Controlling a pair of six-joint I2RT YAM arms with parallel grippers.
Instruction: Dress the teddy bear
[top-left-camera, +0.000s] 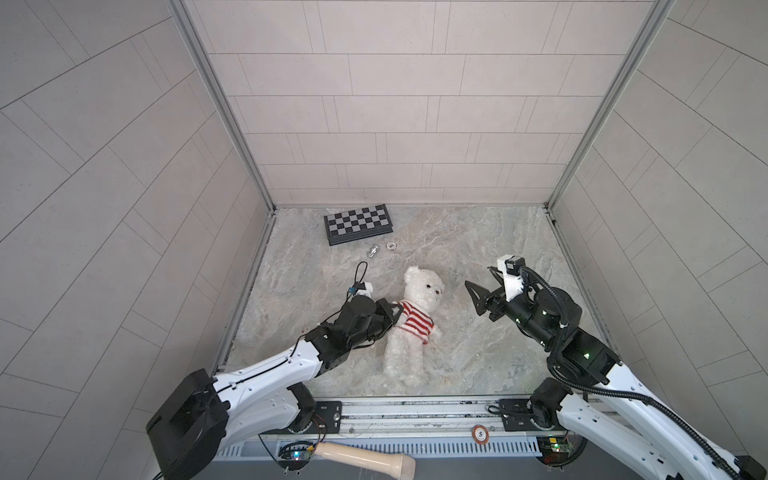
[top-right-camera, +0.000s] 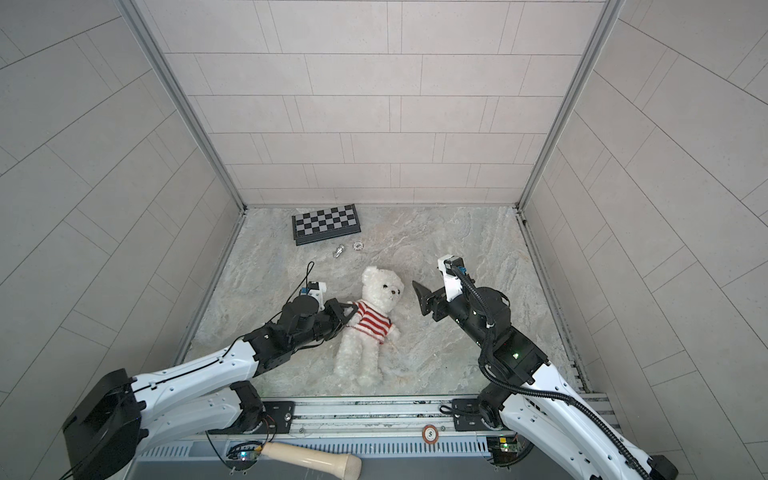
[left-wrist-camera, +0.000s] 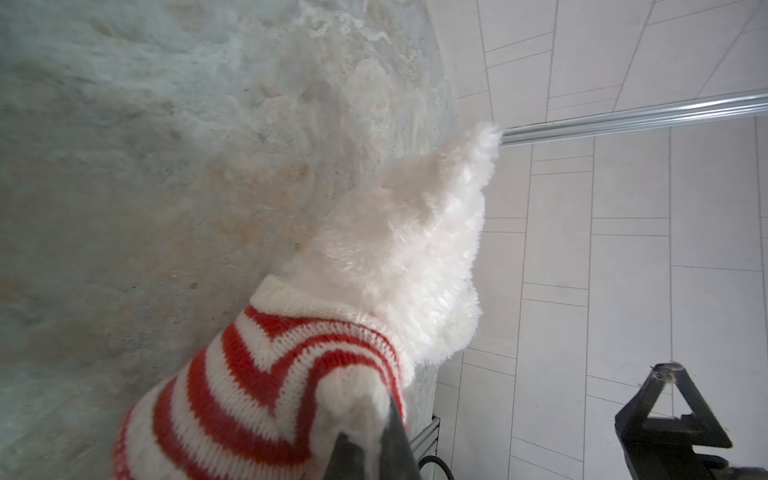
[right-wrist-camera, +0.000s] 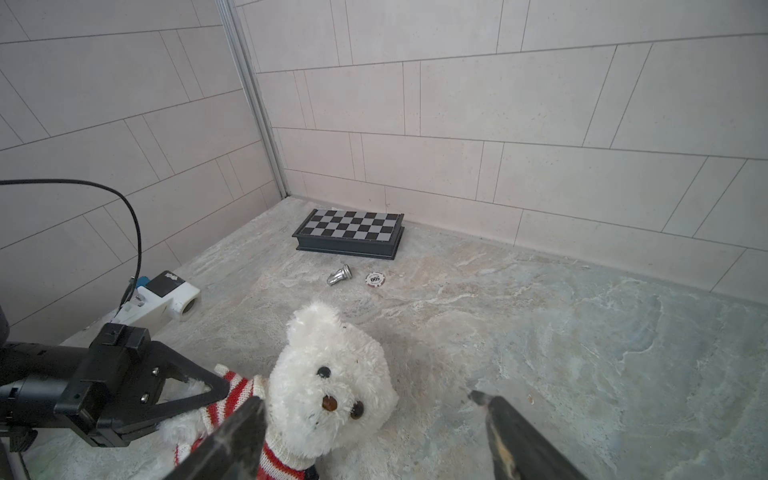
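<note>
The teddy bear (top-left-camera: 423, 293) is lying face-up mid-table (top-left-camera: 478, 232), already wearing its striped sweater (top-left-camera: 413, 322). The left end effector (top-left-camera: 398, 309) is pinching its sleeved arm, while the right end effector (top-left-camera: 478, 276) is hovering wide beside its head. Tugging risks dragging the bear or stretching the cuff.

Left hand (top-left-camera: 397, 309) pinched, right hand (top-left-camera: 478, 277) agape.

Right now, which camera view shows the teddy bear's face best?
The right wrist view: the teddy bear looks toward that camera from close, both eyes and nose clear. In both top views the face is small. The left wrist view shows only its head from behind, above the sweater.
</note>
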